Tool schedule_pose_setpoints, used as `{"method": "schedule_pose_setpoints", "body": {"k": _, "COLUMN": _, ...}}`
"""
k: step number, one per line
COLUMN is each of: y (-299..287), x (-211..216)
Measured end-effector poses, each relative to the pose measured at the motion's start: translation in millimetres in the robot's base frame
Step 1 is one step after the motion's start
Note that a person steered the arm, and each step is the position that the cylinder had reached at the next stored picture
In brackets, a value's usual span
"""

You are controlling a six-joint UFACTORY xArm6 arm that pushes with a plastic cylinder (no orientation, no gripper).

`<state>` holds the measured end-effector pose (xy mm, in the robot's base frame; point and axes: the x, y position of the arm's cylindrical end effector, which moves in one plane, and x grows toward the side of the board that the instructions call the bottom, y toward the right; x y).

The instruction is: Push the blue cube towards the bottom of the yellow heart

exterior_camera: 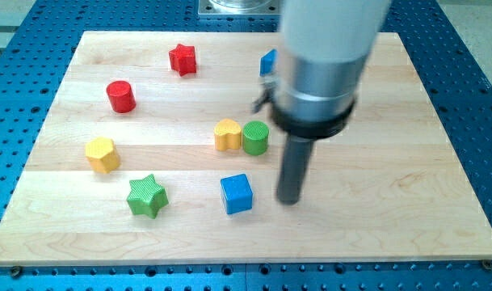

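- The blue cube (236,194) is a small, glossy, square-faced block with a lighter top face, resting flat on the wooden board (407,194).
- It has no long axis; its faces sit slightly skewed against the board's edges, turned a little counterclockwise.
- My tip (289,200) stands just beside the cube at its 3 o'clock, a narrow strip of board between them; the rod has no jaws and holds nothing.
- The cube lies near the view's bottom centre, at about 6 o'clock from the yellow heart (227,134), well apart from it.
- A green cylinder (255,137) touches the heart at its 3 o'clock.
- A green star (146,196) lies at the cube's 9 o'clock.
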<state>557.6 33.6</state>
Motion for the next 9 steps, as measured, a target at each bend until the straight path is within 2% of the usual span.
{"method": "schedule_pose_setpoints", "body": {"k": 1, "y": -51.5, "x": 23.2}}
{"method": "schedule_pose_setpoints", "body": {"k": 2, "y": -57.0, "x": 16.2}}
{"method": "schedule_pose_setpoints", "body": {"k": 3, "y": -54.7, "x": 48.6}}
{"method": "schedule_pose_setpoints", "body": {"k": 4, "y": -83.8, "x": 52.3}}
{"method": "schedule_pose_setpoints", "body": {"k": 5, "y": -118.9, "x": 22.9}}
{"method": "schedule_pose_setpoints", "body": {"k": 6, "y": -112.4, "x": 15.7}}
{"method": "schedule_pose_setpoints", "body": {"k": 8, "y": -43.6, "x": 9.3}}
{"method": "schedule_pose_setpoints", "body": {"k": 9, "y": -30.0, "x": 11.5}}
